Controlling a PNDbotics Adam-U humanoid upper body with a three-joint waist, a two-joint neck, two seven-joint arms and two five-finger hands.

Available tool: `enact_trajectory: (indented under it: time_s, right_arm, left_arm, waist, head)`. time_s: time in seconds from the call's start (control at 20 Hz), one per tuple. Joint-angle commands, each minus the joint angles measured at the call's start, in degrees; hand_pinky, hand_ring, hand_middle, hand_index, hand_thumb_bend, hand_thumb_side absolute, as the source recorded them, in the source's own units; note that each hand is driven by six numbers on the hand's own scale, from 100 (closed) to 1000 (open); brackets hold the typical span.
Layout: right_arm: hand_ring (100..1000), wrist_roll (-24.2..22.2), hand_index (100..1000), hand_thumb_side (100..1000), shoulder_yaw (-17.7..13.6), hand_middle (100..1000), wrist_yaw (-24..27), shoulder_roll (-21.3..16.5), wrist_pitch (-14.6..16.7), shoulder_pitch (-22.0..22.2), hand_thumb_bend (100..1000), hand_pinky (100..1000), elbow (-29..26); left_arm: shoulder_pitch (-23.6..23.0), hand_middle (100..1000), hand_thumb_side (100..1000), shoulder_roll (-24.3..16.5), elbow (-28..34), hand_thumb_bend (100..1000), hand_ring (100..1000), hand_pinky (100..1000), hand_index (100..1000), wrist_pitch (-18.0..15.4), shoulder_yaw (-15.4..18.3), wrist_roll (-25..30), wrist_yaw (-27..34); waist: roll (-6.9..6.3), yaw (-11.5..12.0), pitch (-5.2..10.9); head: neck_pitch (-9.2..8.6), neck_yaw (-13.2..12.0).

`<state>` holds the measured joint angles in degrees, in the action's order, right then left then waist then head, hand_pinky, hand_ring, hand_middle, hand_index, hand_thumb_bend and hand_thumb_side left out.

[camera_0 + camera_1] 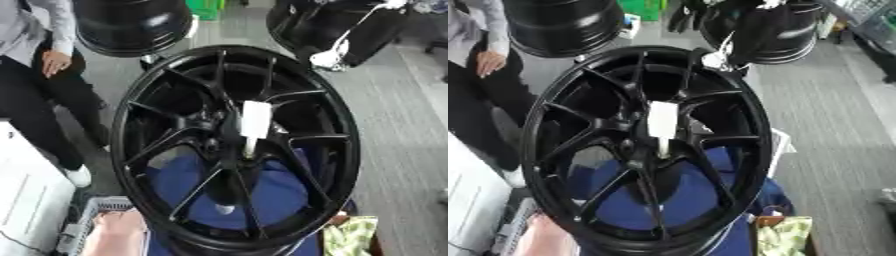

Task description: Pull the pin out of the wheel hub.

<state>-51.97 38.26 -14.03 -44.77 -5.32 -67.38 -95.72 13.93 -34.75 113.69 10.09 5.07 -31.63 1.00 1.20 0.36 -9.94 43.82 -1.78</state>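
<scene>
A large black wheel hub [341,150] with thin spokes stands tilted toward me and fills the middle of both views. A white pin [255,120] sticks out of its centre, with a wide upper part and a thinner stem below, where it enters the hub. My right arm [754,35], black with a white cable, comes in from the upper right above the rim's top edge. Its hand [682,17] shows white at the top, well away from the pin. My left hand shows in neither view.
A second black rim [131,25] lies at the upper left. A person [35,75] sits at the left, beside the wheel. A blue cloth [271,195] lies under the hub. At the bottom are a grey basket [96,210] and a green patterned thing [350,235].
</scene>
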Motion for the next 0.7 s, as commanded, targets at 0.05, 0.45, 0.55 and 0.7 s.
enact_trajectory:
  time_s: [0.05,0.45,0.55,0.7]
  right_arm:
    - [904,0.01,970,457,-0.2,893,-0.51,-2.28,0.22,-0.33,124,917,-3.09]
    - [901,0.01,975,557,-0.27,884,-1.5,-4.02,-2.64,1.48,100,914,-6.04]
    - [897,0.01,976,585,-0.05,882,-1.2,-4.43,-3.12,2.02,100,912,-6.41]
    - [898,0.01,977,596,-0.23,884,-0.83,-5.09,-3.47,2.83,100,913,-7.06]
  left_arm:
    - [0.62,746,725,-2.01,0.56,497,1000,624,755,-0.04,0.25,0.2,0.19]
    - [0.55,747,726,-2.08,0.41,495,1000,624,755,-0.02,0.02,0.47,0.32]
    - [0.54,747,727,-2.07,0.39,495,1000,623,755,-0.02,0.02,0.48,0.32]
    - [0.5,748,728,-2.07,0.35,494,1000,624,755,0.0,-0.04,0.53,0.37]
  waist:
    - [0.31,0.01,1.62]
    - [0.44,-0.05,1.34]
    - [0.49,-0.03,1.26]
    - [0.54,0.01,1.16]
  head:
    - [0.29,-0.15]
    - [0.29,-1.21]
    - [0.29,-1.45]
    - [0.29,-1.89]
